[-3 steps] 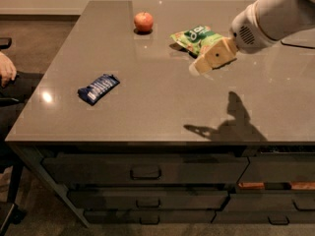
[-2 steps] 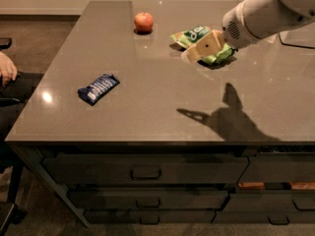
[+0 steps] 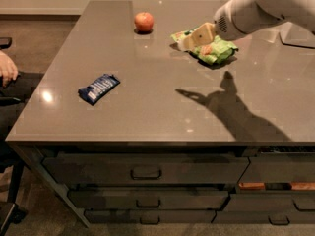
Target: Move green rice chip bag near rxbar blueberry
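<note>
The green rice chip bag [image 3: 219,51] lies on the grey counter [image 3: 147,117] at the back, right of centre. My gripper [image 3: 193,38] reaches in from the upper right on a white arm [image 3: 256,9] and sits over the bag's left end, covering part of it. The rxbar blueberry [image 3: 99,88], a dark blue flat bar, lies on the left side of the counter, well apart from the bag.
A red apple [image 3: 143,21] sits at the back of the counter, left of the bag. A person's hand [image 3: 7,68] shows at the left edge. A pale object [image 3: 298,36] stands at the far right. Drawers [image 3: 145,171] run below the front edge.
My gripper has moved left and toward the back, from beside the bag's right side to over its left end. Its shadow on the counter has shifted left. The bar and apple have not moved.
</note>
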Motion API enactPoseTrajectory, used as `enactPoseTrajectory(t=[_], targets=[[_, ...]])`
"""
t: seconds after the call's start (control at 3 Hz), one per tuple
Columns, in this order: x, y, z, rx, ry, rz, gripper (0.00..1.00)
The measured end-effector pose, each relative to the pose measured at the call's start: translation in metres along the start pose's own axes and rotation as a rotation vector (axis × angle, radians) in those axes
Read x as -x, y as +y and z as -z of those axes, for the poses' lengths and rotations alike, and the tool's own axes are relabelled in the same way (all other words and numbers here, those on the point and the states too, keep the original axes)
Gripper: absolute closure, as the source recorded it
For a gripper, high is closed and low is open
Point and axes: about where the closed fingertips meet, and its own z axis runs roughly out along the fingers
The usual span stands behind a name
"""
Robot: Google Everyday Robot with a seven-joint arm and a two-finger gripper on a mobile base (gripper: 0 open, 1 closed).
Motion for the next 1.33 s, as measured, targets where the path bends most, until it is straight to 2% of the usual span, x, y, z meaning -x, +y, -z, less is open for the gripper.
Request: enactPoseTrajectory(t=[0.67,1.0,1.33], targets=[[0.006,-0.041,-0.042,-0.067,0.035,-0.042,0.00],[0.006,-0.064,-0.070,-0.085,0.076,-0.048,0.00],[0.005,-0.076,-0.083,-0.089,0.100,-0.051,0.00]])
